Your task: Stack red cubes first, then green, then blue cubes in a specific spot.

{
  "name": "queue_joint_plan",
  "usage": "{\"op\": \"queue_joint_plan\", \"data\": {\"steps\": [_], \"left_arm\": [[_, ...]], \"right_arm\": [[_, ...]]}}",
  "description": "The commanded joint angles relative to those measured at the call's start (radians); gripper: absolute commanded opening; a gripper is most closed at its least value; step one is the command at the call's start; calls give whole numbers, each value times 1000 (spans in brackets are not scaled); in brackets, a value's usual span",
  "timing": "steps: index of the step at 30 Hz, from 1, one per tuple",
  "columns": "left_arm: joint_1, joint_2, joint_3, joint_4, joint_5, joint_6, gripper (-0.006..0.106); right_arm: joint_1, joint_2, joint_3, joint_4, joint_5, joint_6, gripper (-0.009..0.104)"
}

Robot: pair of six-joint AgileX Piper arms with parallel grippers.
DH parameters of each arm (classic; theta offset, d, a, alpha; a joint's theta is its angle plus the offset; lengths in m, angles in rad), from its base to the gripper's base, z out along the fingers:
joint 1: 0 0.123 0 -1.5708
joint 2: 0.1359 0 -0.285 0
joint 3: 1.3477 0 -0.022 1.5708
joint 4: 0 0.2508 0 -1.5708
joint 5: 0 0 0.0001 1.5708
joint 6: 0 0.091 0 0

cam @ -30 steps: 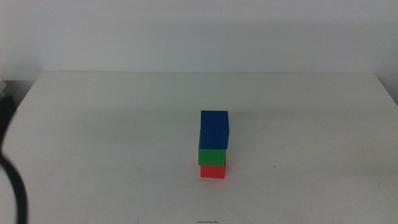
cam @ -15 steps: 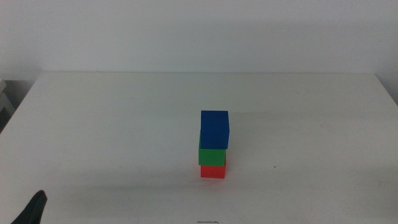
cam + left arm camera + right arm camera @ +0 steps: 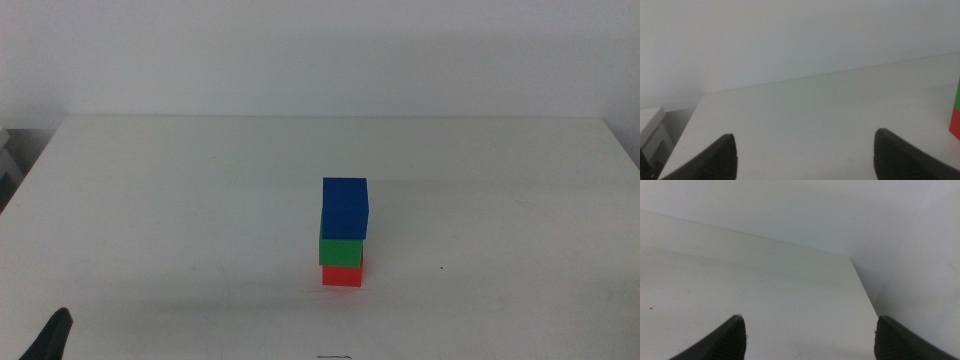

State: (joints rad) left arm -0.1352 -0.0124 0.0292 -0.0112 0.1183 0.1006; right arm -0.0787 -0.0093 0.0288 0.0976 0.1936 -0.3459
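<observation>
Red cube (image 3: 342, 275) on table (image 3: 180, 200) right of centre, green (image 3: 341, 251) on it, blue (image 3: 345, 207) on top, shifted slightly right; tower upright, order looks complete. Left gripper (image 3: 805, 155) at near-left corner, jaws apart, empty; tower lies right of it and farther, red-green edge just in wrist view. Right gripper (image 3: 810, 337) out of middle view, jaws apart, empty, facing bare far-right corner. Versus a second ago: dark cable gone from left edge, only jaw tip low at near left; tower unchanged.
</observation>
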Motion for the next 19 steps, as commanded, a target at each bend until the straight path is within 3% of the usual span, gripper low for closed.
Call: {"op": "queue_joint_plan", "data": {"steps": [1,11,19], "left_arm": [[-1,-21,-3,11,-75,-9,94],[128,-22,-3,11,-74,-9,94],[149,-22,-3,11,-74,-9,94]], "right_arm": [[-7,-24,-18,-2,-72,-5,66],[-6,-23,-18,-2,-72,-5,66],[-5,-23,-18,-2,-72,-5,66]]}}
